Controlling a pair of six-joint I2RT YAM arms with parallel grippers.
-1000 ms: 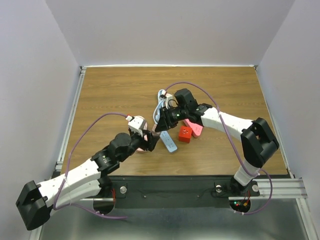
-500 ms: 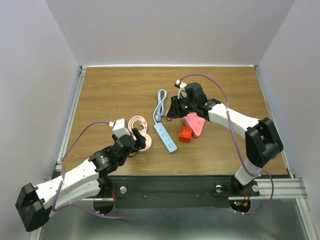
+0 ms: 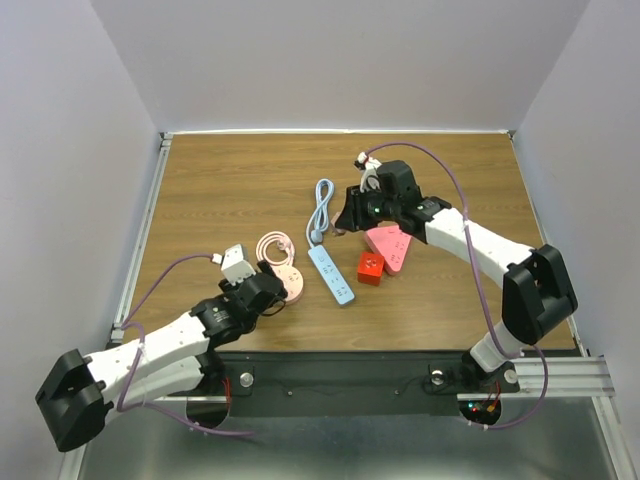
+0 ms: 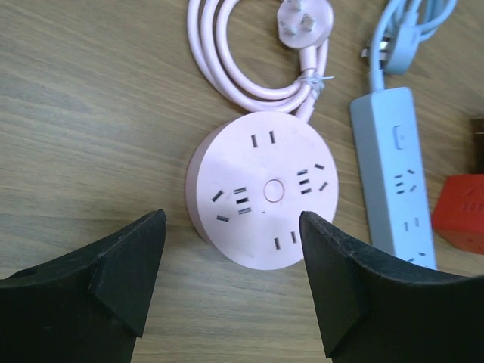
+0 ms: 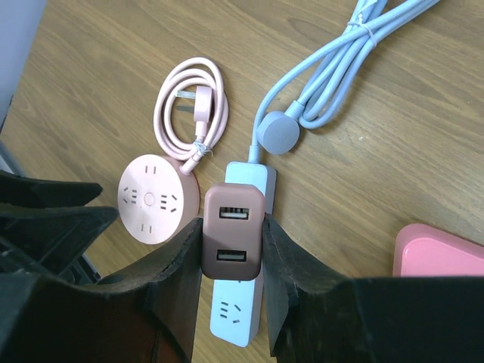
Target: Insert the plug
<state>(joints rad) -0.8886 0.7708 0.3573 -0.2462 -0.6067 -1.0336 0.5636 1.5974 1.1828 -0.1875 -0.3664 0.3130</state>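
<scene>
The left gripper (image 4: pixel 231 227) hovers with its fingers wide apart, empty, over a round pink socket hub (image 4: pixel 265 193) marked only with slot holes and a centre button. Just beyond it, a red cube sits on the table (image 3: pixel 220 190) between the light blue power strip (image 4: pixel 397 174) and a pink wedge (image 3: pixel 390 248), and its pale mark is too blurred to read. Farther back, the right gripper (image 5: pixel 233 261) is clamped on a brownish block (image 5: pixel 232 227) with two USB slots, near the strip's cord.

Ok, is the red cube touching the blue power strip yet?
Apart. The top view shows a gap of bare table between the red cube and the blue power strip.
</scene>
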